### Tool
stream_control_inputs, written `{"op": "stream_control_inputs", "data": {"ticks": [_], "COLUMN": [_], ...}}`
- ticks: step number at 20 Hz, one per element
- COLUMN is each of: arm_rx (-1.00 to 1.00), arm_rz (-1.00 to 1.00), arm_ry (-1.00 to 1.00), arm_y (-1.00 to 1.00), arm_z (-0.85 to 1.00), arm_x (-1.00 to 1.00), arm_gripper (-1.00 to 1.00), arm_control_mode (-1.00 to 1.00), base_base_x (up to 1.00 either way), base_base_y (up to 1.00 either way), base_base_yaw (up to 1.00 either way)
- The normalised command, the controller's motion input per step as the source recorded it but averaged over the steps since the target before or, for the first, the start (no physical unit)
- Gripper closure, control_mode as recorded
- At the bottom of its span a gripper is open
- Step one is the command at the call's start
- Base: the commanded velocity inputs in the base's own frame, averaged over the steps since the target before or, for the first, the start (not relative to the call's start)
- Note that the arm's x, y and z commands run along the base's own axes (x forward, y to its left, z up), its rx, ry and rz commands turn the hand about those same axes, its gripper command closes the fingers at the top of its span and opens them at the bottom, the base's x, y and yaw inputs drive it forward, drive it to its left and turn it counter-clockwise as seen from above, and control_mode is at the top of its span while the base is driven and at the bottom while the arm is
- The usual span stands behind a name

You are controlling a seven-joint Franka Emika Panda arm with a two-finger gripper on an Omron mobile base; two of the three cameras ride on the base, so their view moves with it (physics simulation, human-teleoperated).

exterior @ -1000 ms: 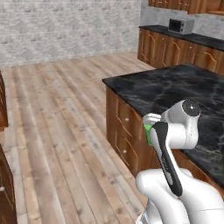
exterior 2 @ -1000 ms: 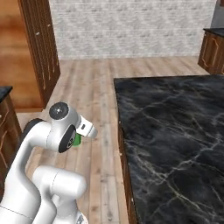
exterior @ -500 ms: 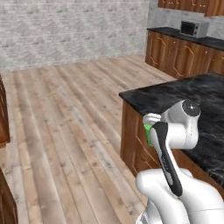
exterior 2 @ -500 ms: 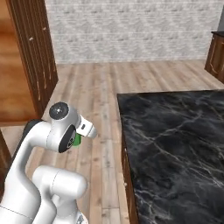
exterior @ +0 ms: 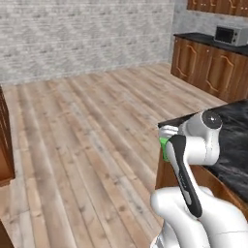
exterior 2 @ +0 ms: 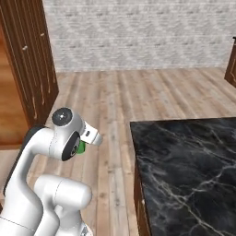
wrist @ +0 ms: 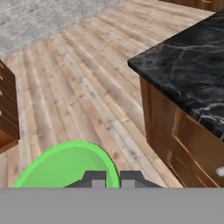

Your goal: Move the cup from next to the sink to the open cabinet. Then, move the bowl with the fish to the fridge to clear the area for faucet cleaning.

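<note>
I am carrying the cup, a bright green tumbler, through a simulated kitchen with a pale plank floor and a grey brick back wall. In the hand view its round green rim fills the lower left, right behind my two dark fingertips, which sit close together against it. My gripper is clenched on the cup, as far as I can judge from that rim pressed at the tips.

From the left base camera, a sliver of green peeks out beside my white wrist, held tucked near my body. The right base camera shows the same green patch under the wrist. A black marble counter stands to my right, with reddish-brown drawers below.

The cup belongs in the open wall cabinet (I cannot make it out from here). To do this carry well, I should keep my grip firm and the cup upright, hold my arm folded in while the base drives, and stay clear of the counter's corner.
</note>
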Motion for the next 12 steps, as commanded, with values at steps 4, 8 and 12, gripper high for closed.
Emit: {"op": "stream_control_inputs", "data": {"ticks": [4, 8, 12], "arm_rx": [0.0, 0.0, 0.0], "arm_rz": [0.0, 0.0, 0.0], "arm_ry": [0.0, 0.0, 0.0], "arm_y": [0.0, 0.0, 0.0], "arm_z": [0.0, 0.0, 0.0], "arm_x": [0.0, 0.0, 0.0], "arm_gripper": [1.0, 1.0, 1.0], "arm_control_mode": [1.0, 1.0, 1.0], "base_base_x": [1.0, 1.0, 1.0], "base_base_y": [0.63, 0.65, 0.72], "base_base_yaw": [0.0, -0.09, -0.33]}}
